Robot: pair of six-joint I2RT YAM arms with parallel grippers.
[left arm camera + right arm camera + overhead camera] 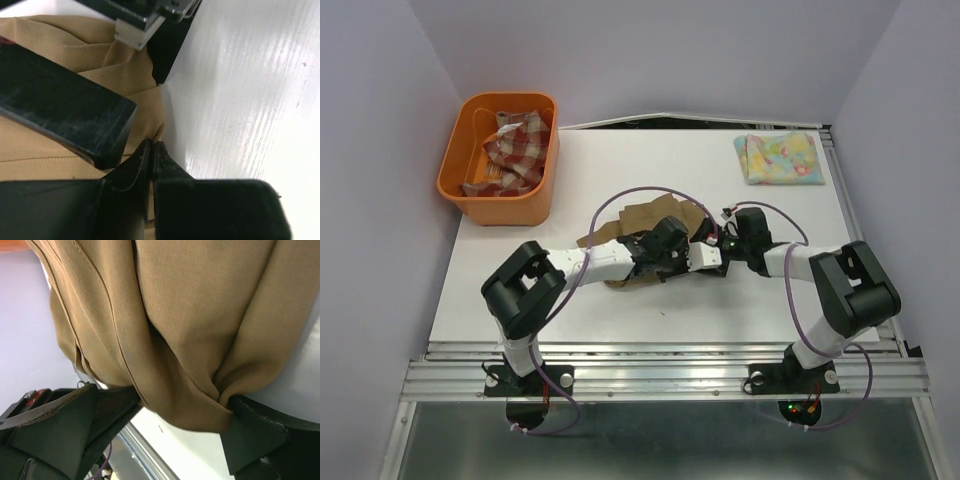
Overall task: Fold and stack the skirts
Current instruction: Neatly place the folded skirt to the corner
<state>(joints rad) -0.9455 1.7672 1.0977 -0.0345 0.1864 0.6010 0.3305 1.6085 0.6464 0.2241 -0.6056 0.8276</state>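
Tan skirt (pixel 131 75) pinched in left hand (pixel 152 146); bunched within spread right hand (pixel 165 399).

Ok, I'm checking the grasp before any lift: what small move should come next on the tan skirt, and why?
Probably close the right fingers. They stand wide apart with a bunch of the tan skirt between them, while the left fingers are shut on its edge; then both arms would hold it.

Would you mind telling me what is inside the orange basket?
The plaid skirt lies crumpled inside the basket, covering most of its floor. Whether anything lies beneath the skirt cannot be seen.
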